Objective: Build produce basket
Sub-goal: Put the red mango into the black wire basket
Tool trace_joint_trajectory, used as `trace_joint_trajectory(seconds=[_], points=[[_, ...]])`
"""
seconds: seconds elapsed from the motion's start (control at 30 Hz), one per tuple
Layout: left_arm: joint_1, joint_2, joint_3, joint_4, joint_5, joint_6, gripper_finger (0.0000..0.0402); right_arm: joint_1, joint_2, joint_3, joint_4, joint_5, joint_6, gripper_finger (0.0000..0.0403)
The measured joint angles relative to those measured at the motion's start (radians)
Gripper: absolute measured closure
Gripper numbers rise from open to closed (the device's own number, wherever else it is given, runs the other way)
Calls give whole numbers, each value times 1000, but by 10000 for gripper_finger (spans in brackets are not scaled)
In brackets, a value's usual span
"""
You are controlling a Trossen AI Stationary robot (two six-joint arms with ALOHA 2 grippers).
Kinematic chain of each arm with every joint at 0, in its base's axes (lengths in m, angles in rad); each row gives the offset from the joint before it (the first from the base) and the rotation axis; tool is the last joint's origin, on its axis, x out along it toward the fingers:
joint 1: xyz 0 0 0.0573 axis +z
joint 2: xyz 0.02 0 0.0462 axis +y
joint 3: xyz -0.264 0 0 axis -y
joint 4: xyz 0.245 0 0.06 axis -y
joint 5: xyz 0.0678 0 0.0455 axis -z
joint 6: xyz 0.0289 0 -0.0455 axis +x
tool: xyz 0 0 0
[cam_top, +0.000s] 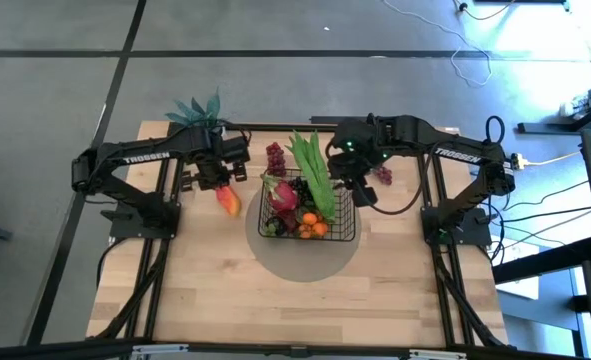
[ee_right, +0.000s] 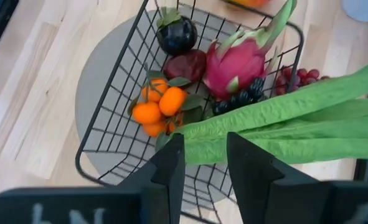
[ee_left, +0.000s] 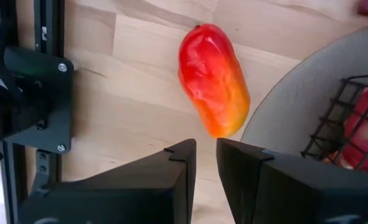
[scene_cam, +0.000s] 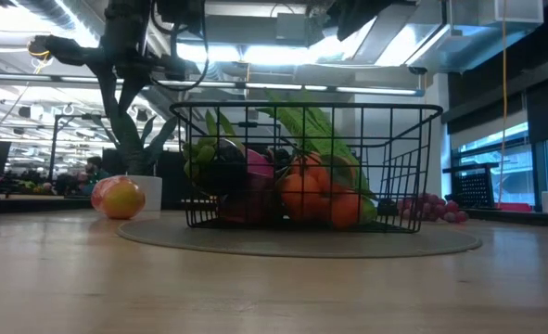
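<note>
The black wire basket (cam_top: 350, 235) stands on a round grey mat in the middle of the table. It holds a pink dragon fruit (ee_right: 240, 62), small oranges (ee_right: 159, 106), dark grapes and a dark round fruit. Long green pods (ee_right: 296, 118) lean out over its far rim. A red-yellow mango (ee_left: 213, 81) lies on its side on the wood, left of the mat. My left gripper (ee_left: 206, 152) points down beside the mango, above it, with only a narrow gap between its fingers and nothing in it. My right gripper (ee_right: 205, 152) hangs open above the basket's right side, holding nothing.
One red grape bunch (cam_top: 275, 155) lies behind the basket and another (cam_top: 383, 175) lies to its right. A spiky teal plant (cam_top: 200, 108) in a white pot stands at the far left. Bare wood stretches in front of the mat (cam_top: 305, 262).
</note>
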Motion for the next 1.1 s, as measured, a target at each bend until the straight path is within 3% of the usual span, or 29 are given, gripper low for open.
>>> trace_joint_trajectory(seconds=[0.3,0.63,0.77,1.1], points=[[-37,0,0,11,-4,17,356,0,0,0,40,0,0,297],[-42,0,0,-18,-58,-135,340,0,0,0,41,0,0,297],[-42,0,-6,-9,-84,-250,315,0,0,0,41,0,0,297],[-41,1,-102,109,-84,-396,204,0,1,0,42,0,0,297]])
